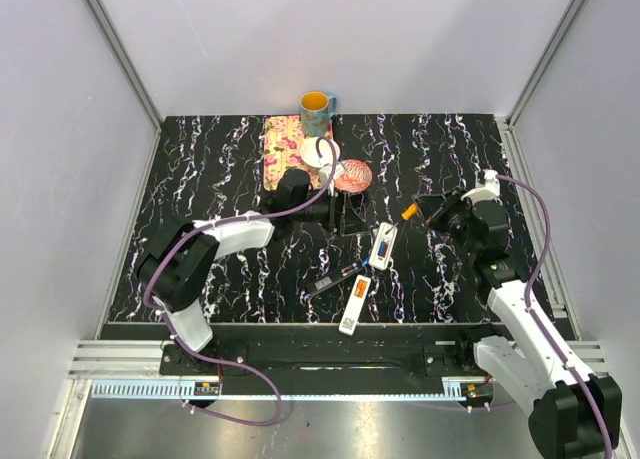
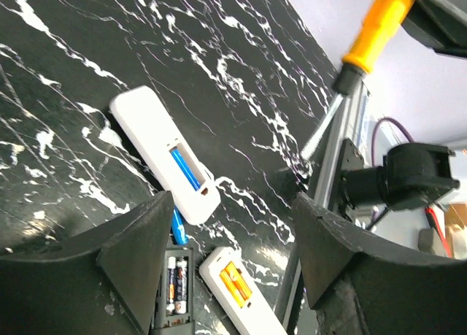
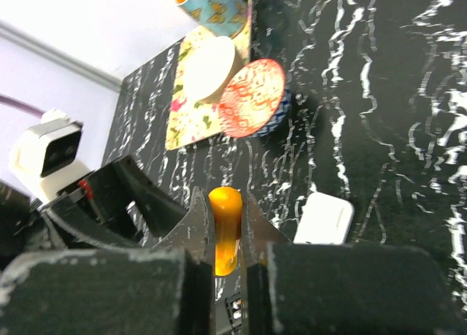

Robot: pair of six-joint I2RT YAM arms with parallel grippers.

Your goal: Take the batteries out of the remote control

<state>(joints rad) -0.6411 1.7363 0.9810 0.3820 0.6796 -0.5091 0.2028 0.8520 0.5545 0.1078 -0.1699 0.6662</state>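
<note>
Two cells lie nearest: a blue battery seated in one white remote, and at seven o'clock from it an orange battery in a second remote. Expect them light, rigid, slick and spring-held, so lever one end up, then pinch mid-body. Your left claw hangs spread and empty; your right claw pinches the screwdriver.

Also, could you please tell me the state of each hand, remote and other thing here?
Left hand: open, empty.
Right hand: shut on screwdriver handle.
Far white remote: open, blue battery inside.
Near white remote: open, orange battery inside.
Black remote: open, two batteries inside.
Mug: upright.
</note>
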